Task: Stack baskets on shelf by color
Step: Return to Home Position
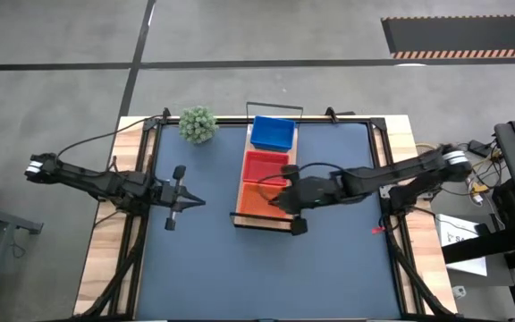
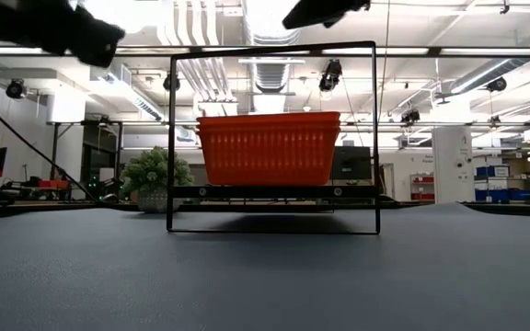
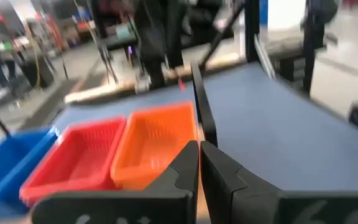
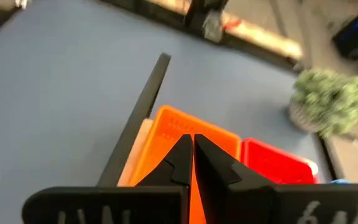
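The light-wood shelf (image 1: 239, 204) lies mid-table, running from far to near. On it sit a blue basket (image 1: 271, 132) at the far end, a red basket (image 1: 264, 167) in the middle and stacked orange baskets (image 1: 254, 202) at the near end; the orange stack also shows in the low view (image 2: 267, 149). My right gripper (image 1: 283, 200) is shut and empty, raised over the right side of the orange stack (image 4: 166, 140). My left gripper (image 1: 193, 201) is shut and empty above the mat, left of the shelf.
A fuzzy green plant ball (image 1: 198, 124) stands at the far left of the dark-blue mat (image 1: 204, 268). Black wire rails (image 2: 274, 44) rise at the shelf's ends. Wooden table edges flank the mat on both sides.
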